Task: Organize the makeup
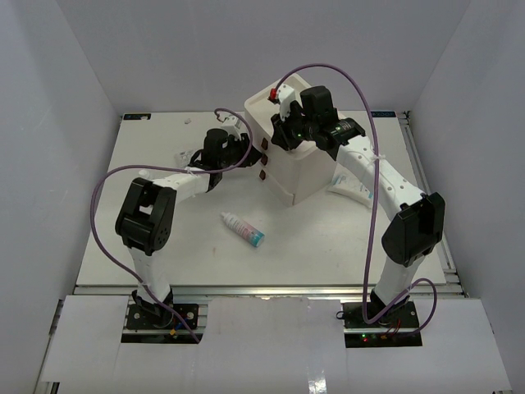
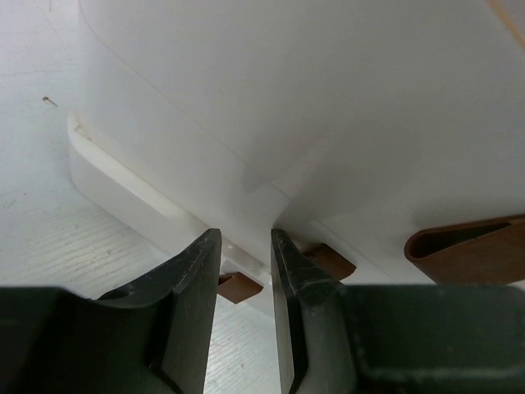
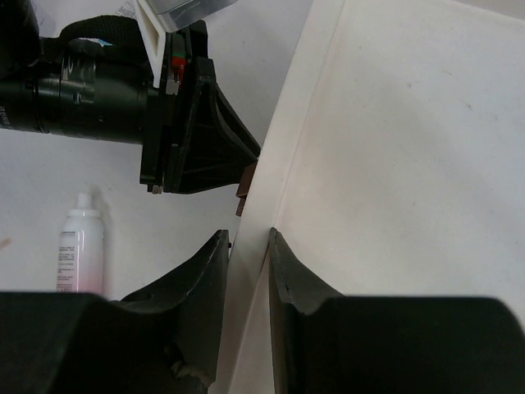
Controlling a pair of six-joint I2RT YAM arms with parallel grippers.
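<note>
One white tube (image 1: 243, 229) with a teal bottom end lies on the table (image 1: 328, 246), well apart from the left pincer (image 2: 246, 275) toward that arm's base, and flat sachets (image 1: 354, 187) lie behind the right pincer (image 3: 246, 263), under its forearm and just beside the drawer box (image 1: 308, 168). The left pincer's jaws stand slightly apart at a dark red knob (image 2: 240, 287) on the box front, while the right pincer is clamped on the box's thin upper wall.

Both arms pair white links with black joint housings: the left arm (image 1: 184, 185) and the right arm (image 1: 381, 176). A purple cable (image 1: 366, 105) loops along each. The fingers (image 2: 193, 279) are matte black, tapered wedges
</note>
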